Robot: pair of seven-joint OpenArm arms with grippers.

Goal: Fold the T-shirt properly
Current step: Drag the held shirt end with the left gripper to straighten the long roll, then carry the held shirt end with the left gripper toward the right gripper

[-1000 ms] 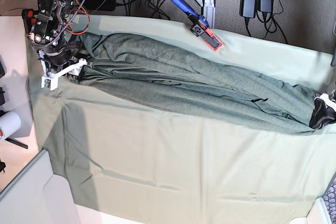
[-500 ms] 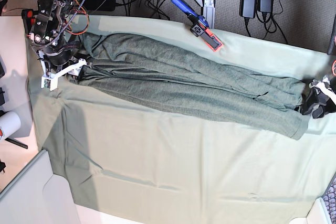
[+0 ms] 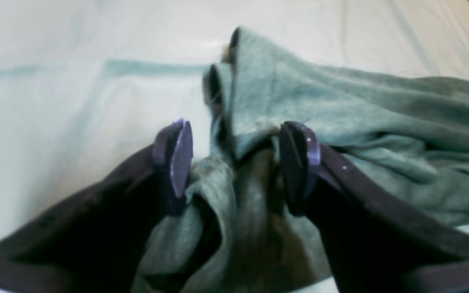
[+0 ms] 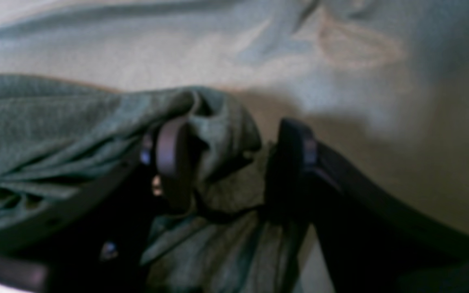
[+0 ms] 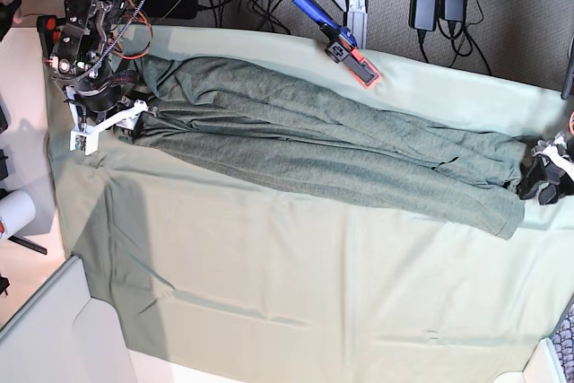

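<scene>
The worktop's pale cloth (image 5: 296, 311) carries the shirt (image 5: 314, 145), stretched in a long, rumpled band from the upper left to the right edge of the base view. It could slump into bunched folds, since neither end is clamped. The right fingers (image 4: 234, 167) stand apart with loose fabric humped between them (draped over one pad, not pinched). The left fingers (image 3: 242, 162) gape wide too, and the hem lying between them could snag when that arm pulls away.
</scene>
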